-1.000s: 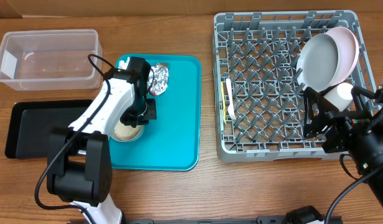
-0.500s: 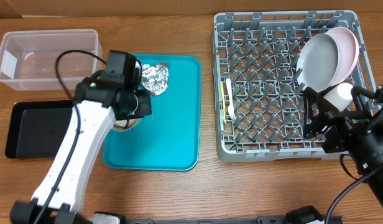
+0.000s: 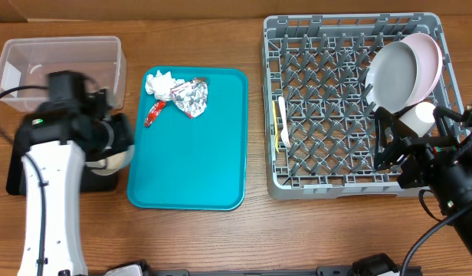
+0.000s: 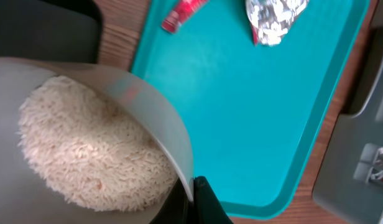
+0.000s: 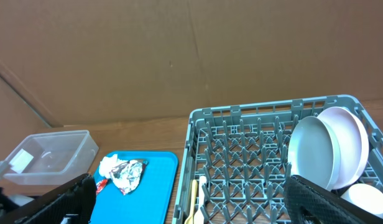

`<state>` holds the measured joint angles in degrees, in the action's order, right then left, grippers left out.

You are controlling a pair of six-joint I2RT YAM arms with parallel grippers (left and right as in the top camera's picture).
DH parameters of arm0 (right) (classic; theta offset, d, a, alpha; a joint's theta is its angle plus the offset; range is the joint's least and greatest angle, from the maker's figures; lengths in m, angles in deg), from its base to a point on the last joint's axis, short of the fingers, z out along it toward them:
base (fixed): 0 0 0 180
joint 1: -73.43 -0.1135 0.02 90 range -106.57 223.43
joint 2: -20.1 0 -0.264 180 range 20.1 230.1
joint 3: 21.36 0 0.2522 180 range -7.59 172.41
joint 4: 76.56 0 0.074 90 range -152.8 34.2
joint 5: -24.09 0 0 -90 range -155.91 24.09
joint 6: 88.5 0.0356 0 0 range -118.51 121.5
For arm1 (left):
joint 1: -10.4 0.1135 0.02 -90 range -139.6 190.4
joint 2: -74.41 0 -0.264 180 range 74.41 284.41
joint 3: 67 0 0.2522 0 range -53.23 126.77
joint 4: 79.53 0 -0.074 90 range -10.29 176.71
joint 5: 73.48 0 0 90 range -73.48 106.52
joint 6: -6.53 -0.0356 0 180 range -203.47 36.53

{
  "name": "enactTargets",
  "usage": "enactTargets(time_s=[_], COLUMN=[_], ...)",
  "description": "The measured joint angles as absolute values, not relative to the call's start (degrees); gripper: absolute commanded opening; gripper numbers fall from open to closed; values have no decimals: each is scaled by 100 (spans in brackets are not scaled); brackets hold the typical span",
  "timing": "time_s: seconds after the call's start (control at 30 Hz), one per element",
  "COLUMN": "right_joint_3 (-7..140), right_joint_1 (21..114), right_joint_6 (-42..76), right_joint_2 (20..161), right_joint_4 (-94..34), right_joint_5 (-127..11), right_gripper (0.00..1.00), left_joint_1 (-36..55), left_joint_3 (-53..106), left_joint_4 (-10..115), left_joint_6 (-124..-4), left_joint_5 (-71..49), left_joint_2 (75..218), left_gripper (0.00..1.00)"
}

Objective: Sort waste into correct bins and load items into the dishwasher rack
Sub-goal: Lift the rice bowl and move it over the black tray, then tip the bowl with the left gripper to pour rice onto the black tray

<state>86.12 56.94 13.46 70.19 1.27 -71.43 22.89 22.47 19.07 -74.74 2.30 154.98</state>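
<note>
Showing rice [image 4: 86, 149] in bowl [image 4: 155, 112], L wrist only

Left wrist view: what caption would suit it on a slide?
Left gripper holds a bowl of rice by its rim, beside the teal tray bearing a red packet and foil.

1. One rack [image 3: 335, 100].
2. Two plates: a grey plate [image 3: 393, 75] and a pink plate [image 3: 433, 55].
3. One cup [image 3: 422, 116], one bowl [image 4: 148, 106], one spoon [image 3: 274, 113], one fork [image 3: 284, 129].
4. One napkin [image 3: 158, 82], one foil wrapper [image 3: 191, 96], one red packet [image 3: 153, 114].
5. Two trays: a teal tray [image 3: 198, 165] and a black tray [image 3: 14, 172].
6. One clear tub [image 3: 25, 57].
</note>
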Motion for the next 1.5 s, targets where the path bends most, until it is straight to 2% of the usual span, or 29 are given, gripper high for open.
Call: enactTargets(time_s=[0.23, 0.53, 1.0, 1.5], right_joint_3=[8612, 8612, 8612, 8612], right_joint_1=[5694, 5694, 5694, 5694], right_joint_6=[1346, 1348, 1346, 1346], right_joint_2=[7019, 7019, 7019, 7019], right_joint_4=[127, 129, 127, 127], right_joint_5=[-7143, -7143, -7145, -7145], right_gripper=[100, 100, 100, 100], left_joint_1=[3563, 4850, 5113, 6160], left_joint_3=[2234, 931, 813, 809], left_joint_4=[1977, 3247, 3960, 3579], left_joint_6=[-8304, -9082, -9581, -10953], left_joint_5=[-482, -1789, -2683, -4814], left_joint_2=[15498, 15476, 15623, 16845], left_gripper=[4, 4, 4, 4])
